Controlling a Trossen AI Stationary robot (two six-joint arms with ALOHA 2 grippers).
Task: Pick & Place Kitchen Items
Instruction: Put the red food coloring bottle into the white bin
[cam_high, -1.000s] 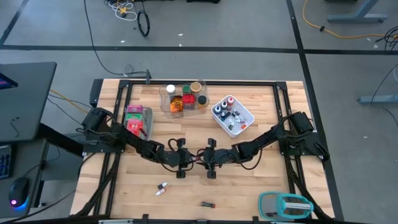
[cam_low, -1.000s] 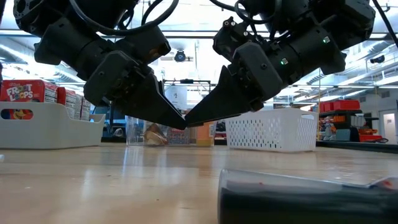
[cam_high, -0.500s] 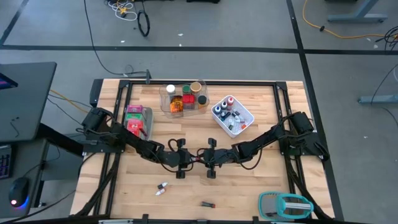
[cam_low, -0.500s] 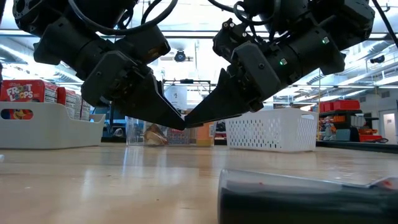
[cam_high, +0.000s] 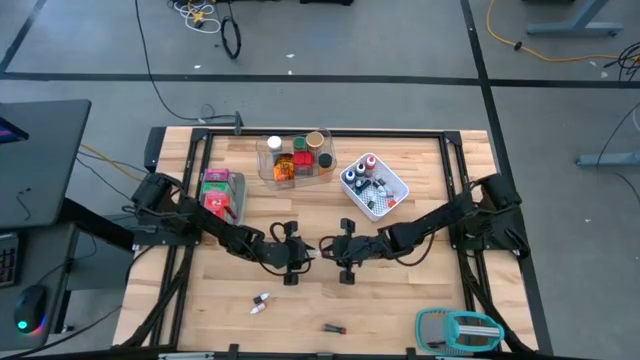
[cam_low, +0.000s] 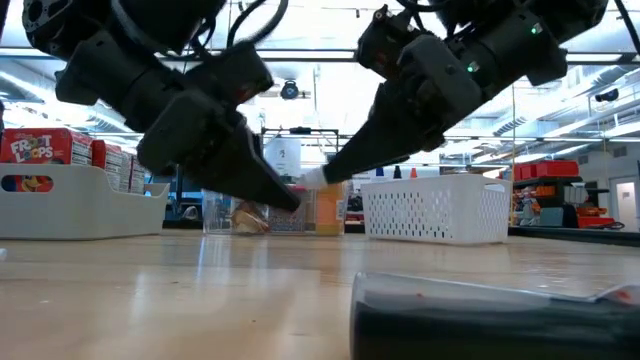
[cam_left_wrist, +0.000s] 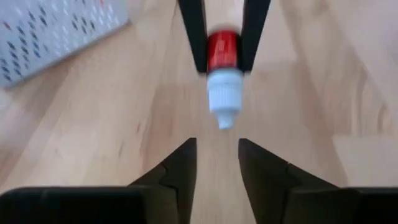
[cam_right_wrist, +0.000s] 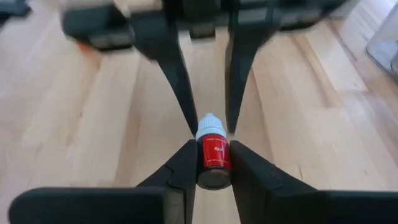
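Note:
The item at work is a tiny red vial (cam_right_wrist: 213, 155) with a white dropper cap (cam_left_wrist: 222, 99). My right gripper (cam_right_wrist: 212, 163) is shut on it above the middle of the table (cam_high: 322, 250). My left gripper (cam_left_wrist: 216, 158) faces it tip to tip (cam_high: 306, 252) and is open. Its fingertips stand just short of the cap and touch nothing. In the low view the white cap (cam_low: 312, 178) shows at the right gripper's tip, a little above the left gripper's tip (cam_low: 292, 203). Other jars stand in the clear tray (cam_high: 295, 158). My right gripper pinches the vial's red body (cam_right_wrist: 213, 149) between its two fingers (cam_right_wrist: 183, 168). They come slanting down from the table's right side. The vial lies along the fingers, its white cap (cam_right_wrist: 210, 123) pointing at my left gripper. It is lifted clear of the table.
A white mesh basket (cam_high: 375, 186) with small bottles stands far right. A grey bin (cam_high: 222, 193) with boxes stands far left. Two small items (cam_high: 262, 301) (cam_high: 334, 327) lie near the front edge, and the teal-and-grey gadget (cam_high: 458, 328) lies at the front right. A dark object (cam_low: 480, 320) fills the low view's foreground.
The two grippers met tip to tip a second ago. My right gripper has since drawn back toward the table's right edge and risen a little, carrying the vial away from my left gripper's fingers. The left arm has stayed where it was.

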